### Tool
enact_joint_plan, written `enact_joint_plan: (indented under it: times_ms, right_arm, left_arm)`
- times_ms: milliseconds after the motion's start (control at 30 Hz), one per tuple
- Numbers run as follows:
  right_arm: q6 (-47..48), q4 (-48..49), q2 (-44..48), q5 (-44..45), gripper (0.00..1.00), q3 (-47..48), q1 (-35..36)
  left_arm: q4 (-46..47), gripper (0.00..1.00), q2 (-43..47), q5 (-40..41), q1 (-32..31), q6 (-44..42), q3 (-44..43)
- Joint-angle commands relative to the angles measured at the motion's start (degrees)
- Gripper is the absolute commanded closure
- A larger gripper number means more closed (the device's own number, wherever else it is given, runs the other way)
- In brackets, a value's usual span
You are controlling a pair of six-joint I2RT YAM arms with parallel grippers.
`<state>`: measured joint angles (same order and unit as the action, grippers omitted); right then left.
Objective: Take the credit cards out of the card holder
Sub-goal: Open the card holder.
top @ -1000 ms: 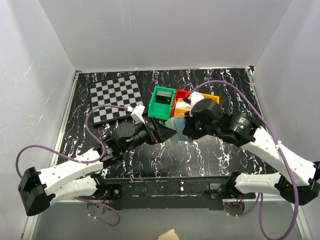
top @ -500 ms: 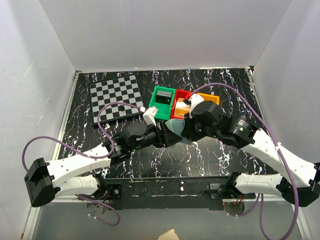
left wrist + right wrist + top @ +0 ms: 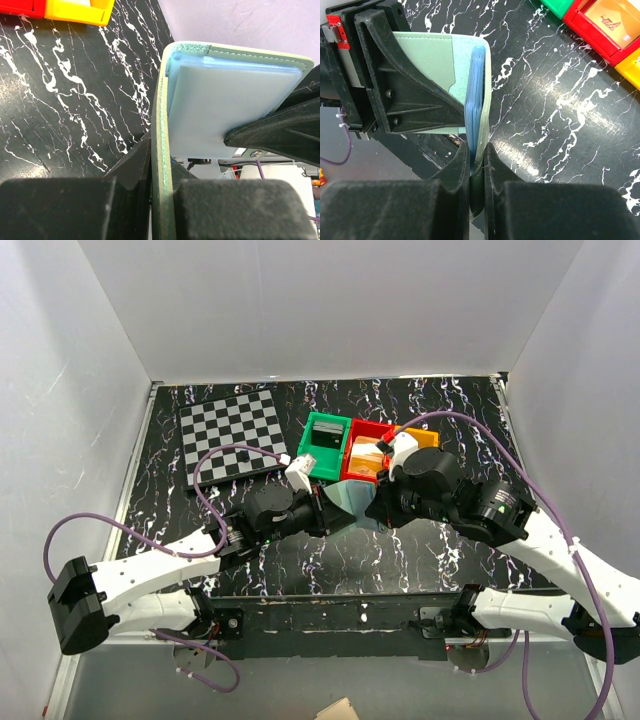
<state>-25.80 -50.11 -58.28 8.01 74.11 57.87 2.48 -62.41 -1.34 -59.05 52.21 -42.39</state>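
Card holder (image 3: 347,502), sage green outside and light blue inside, held spread open between the two claws over the middle of the desk (image 3: 430,540), just on the near side of a row of small bins. Left claw (image 3: 320,512): closed tight on one green flap, whose stitched edge (image 3: 162,150) runs up between the two black fingers in the left wrist view; the pale inner panel (image 3: 225,105) faces the camera, with a black finger of the other claw pressed on its right side. Right claw (image 3: 380,506): likewise closed, pinching the opposite flap together with its stack of blue pocket layers (image 3: 476,85), as the right wrist view shows (image 3: 477,155). Single credit cards cannot be told apart from the pocket layers. Behind the holder, towards the far edge: green bin (image 3: 325,445), red bin (image 3: 362,455) and orange bin (image 3: 426,437) side by side. Checkerboard (image 3: 232,435) lies flat near the far left corner.
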Motion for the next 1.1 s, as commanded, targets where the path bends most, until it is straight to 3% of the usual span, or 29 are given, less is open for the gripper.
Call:
enact_joint_plan:
  times_ms: [0,333,533,800,1067]
  right_arm:
    - [-1.36,5.63,1.33,-4.58,0.85,-0.10,0.41]
    - [-1.97,6.95,3.26,-7.39,0.62,-0.28,-0.30]
    - [-2.50,8.01,3.53,-9.31,0.60,-0.63,-0.91]
    - [-2.41,8.01,3.00,-10.03,0.74,-1.24,-1.53]
    - [-2.41,7.31,1.51,-10.91,0.64,-1.07,-1.79]
  left_arm:
    - [0.68,1.00,1.33,0.38,-0.28,-0.44,-1.64]
    - [-5.20,1.00,1.86,0.47,-0.28,-0.26,-3.31]
    - [-6.79,1.00,2.38,2.66,-0.37,-0.17,-3.40]
    - [-7.31,1.00,3.26,3.37,-0.72,-0.88,-3.66]
    - [-9.07,1.00,3.61,4.59,-1.60,-1.93,-5.07]
